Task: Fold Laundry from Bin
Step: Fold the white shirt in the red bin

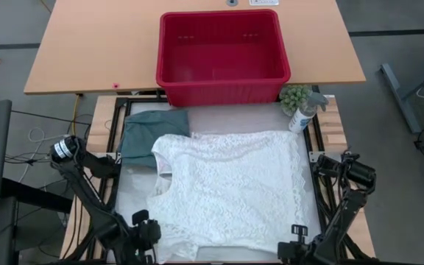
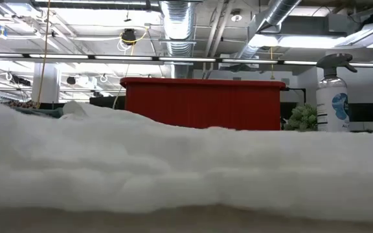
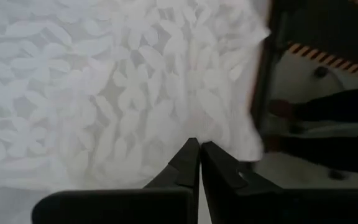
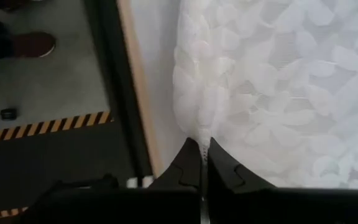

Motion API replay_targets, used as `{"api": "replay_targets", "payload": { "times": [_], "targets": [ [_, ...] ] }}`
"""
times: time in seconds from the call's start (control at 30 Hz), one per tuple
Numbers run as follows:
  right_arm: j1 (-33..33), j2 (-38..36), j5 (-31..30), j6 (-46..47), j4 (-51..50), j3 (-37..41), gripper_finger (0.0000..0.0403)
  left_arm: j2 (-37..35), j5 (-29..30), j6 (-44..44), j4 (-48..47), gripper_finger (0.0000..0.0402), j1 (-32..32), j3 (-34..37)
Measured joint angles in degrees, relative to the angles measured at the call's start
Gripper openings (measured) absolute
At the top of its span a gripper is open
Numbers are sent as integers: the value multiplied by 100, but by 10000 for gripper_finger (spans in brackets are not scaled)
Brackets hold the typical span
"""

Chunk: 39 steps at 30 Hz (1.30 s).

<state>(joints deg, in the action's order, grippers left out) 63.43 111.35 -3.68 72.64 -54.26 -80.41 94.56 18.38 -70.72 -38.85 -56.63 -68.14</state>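
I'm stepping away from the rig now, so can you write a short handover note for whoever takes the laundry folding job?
Left gripper: shut on the near hem of the white lace cloth top.
Right gripper: shut on that top's near right edge.
White top lies spread flat on the table.
Dark teal-green folded garment sits beside it, partly under its left shoulder.
Bright red plastic bin behind looks empty.
Done: bin unloaded, top laid out.
Left: fold the white top.

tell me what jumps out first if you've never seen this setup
A white lace top lies spread flat over most of the work surface, with the empty red bin standing just behind it. The left gripper and right gripper sit at the top's two near corners, each shut on its edge. A folded teal garment lies beside it on the left.
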Motion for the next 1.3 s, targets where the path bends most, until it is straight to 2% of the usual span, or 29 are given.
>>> {"api": "replay_targets", "payload": {
  "times": [0.27, 0.5, 0.63, 0.83, 1.0, 1.17, 1.3],
  "targets": [
    [-16, -2, -15, 105, -1031, -815, 29, -13, -18, 51, -311, 0, -59, -868],
    [-500, -9, -55, 155, -2763, -1511, 28, -54, 455, 250, -1646, 0, 232, -1554],
    [-863, -9, -56, 116, -3525, -1805, 30, -291, 818, 66, -1966, 0, 370, -1633],
    [-1315, -9, 206, -121, -3566, -1835, 29, -769, 1408, -509, -2511, 0, 522, -1633],
    [-1615, -9, 250, 690, -3572, -1832, 29, -1069, 1763, -905, -2932, 0, 565, -1631],
    [-2010, -24, 106, 1502, -3574, -1832, 29, -1099, 1783, -1002, -3243, 0, 706, -1628],
    [-2290, -46, 90, 1639, -3576, -1830, 29, -1102, 1730, -832, -3341, 0, 896, -1598]
  ]
}}
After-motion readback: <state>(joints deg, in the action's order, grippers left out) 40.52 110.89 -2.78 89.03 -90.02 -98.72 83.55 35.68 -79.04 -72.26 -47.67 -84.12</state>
